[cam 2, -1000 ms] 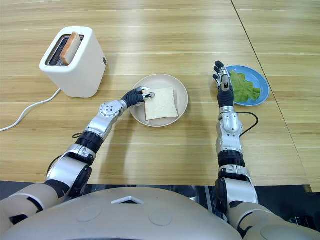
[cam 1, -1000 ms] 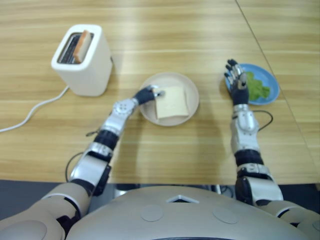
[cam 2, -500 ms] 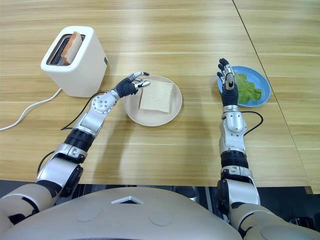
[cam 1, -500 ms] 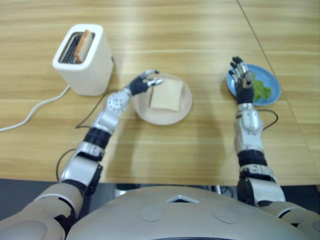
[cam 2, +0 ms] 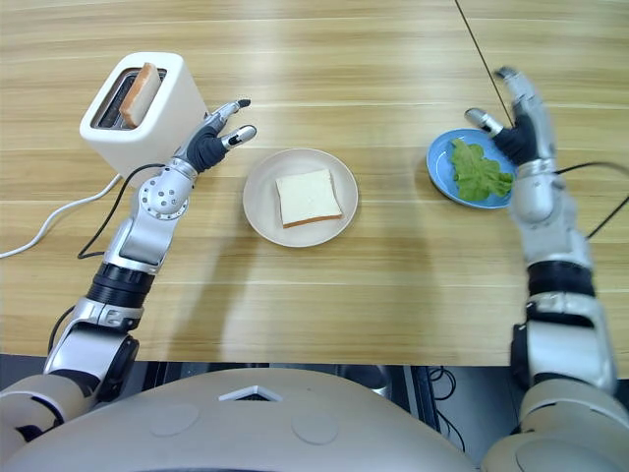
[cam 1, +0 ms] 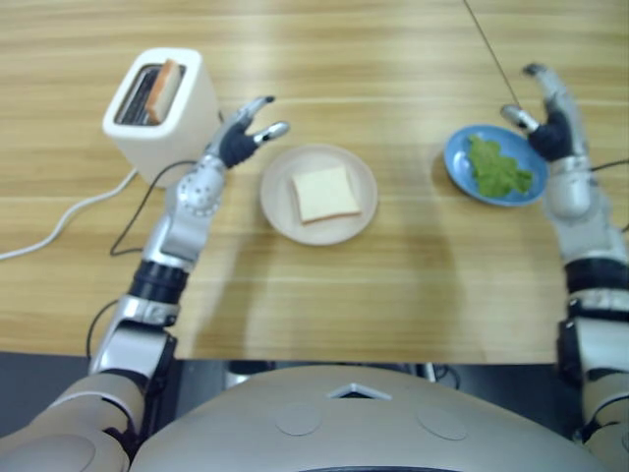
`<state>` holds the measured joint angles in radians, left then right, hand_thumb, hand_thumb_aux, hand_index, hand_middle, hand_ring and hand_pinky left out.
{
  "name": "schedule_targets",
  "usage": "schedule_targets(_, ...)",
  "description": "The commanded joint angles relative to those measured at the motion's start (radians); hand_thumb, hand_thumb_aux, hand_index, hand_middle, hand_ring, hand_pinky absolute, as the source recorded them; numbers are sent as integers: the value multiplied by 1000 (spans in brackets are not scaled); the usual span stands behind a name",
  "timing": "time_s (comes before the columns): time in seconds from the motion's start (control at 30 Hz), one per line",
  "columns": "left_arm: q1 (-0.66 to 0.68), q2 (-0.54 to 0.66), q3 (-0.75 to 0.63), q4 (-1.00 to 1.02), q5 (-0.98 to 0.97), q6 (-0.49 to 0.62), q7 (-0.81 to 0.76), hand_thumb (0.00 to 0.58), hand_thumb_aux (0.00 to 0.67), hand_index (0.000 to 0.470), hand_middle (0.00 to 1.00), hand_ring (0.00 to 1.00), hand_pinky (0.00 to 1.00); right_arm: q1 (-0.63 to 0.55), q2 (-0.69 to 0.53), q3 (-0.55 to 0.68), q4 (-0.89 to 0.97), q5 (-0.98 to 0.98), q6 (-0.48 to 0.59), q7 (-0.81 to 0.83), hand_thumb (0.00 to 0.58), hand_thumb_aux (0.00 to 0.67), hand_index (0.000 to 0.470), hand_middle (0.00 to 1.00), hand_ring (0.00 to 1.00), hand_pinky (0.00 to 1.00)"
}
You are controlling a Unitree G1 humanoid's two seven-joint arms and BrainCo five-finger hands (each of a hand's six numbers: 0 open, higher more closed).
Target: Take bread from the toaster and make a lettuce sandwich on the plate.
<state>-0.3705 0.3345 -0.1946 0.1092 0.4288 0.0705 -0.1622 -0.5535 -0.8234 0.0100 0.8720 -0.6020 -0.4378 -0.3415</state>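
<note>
- At the back left of the table (cam 2: pixel 344 59): a white toaster (cam 2: pixel 147 128), with one slice of bread (cam 2: pixel 144 88) standing up in its slot.
- Just right of the toaster, up off the table: the left robot hand (cam 2: pixel 211 143), fingers spread apart, holding nothing. Very near the toaster's side; cannot tell if touching it.
- In the middle: a round tan plate (cam 2: pixel 257 202), with a square piece of bread (cam 2: pixel 309 197) lying flat on it.
- Between the toaster and the plate: the left robot hand, nearer the toaster.
- On the right: a blue dish (cam 2: pixel 439 169) with green lettuce (cam 2: pixel 477 172) inside, well apart from the plate.
- Over the far right edge of the blue dish: the right robot hand (cam 2: pixel 516 123), fingers apart, holding nothing, just beside the lettuce and not touching it.
- From the toaster off to the left edge: a white cord (cam 2: pixel 59 216) lying on the table.
- Beside the left arm: a thin black wire (cam 2: pixel 116 204). By the right arm: another black wire (cam 2: pixel 600 169).
- Behind the blue dish: a dark line (cam 2: pixel 482 59) running back across the table.
</note>
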Motion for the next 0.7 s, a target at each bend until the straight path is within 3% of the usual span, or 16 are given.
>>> schedule_targets(0.03, 13, -8, -17, 42, 16, 18, 11, 0, 0, 0, 0, 0, 0, -125, -32, 202, 247, -213, 130, -101, 0, 0, 0, 0, 0, 0)
schedule_targets(0.17, 16, -26, -30, 65, 0, 8, 4, 0, 0, 0, 0, 0, 0, -230, -25, 389, 425, -350, 252, -83, 0, 0, 0, 0, 0, 0)
schedule_targets(0.3, 23, -43, -47, 80, -7, 2, -6, 0, 0, 0, 0, 0, 0, -249, 9, 502, 473, -403, 290, -51, 0, 0, 0, 0, 0, 0)
schedule_targets(0.57, 25, -51, -53, 101, -5, 1, -2, 0, 0, 0, 0, 0, 0, -194, 76, 574, 490, -388, 315, -61, 0, 0, 0, 0, 0, 0)
schedule_targets(0.6, 24, -51, -53, 101, -5, 2, -2, 0, 0, 0, 0, 0, 0, -189, 78, 573, 492, -381, 317, -63, 285, 192, 132, 0, 0, 0)
schedule_targets(0.63, 23, -50, -52, 102, -5, 2, -3, 0, 0, 0, 0, 0, 0, -184, 79, 573, 493, -375, 319, -63, 452, 355, 244, 0, 0, 0)
schedule_targets(0.7, 23, -48, -51, 101, -4, 3, -4, 0, 0, 0, 0, 0, 0, -174, 82, 570, 497, -363, 322, -53, 478, 389, 267, 0, 0, 0)
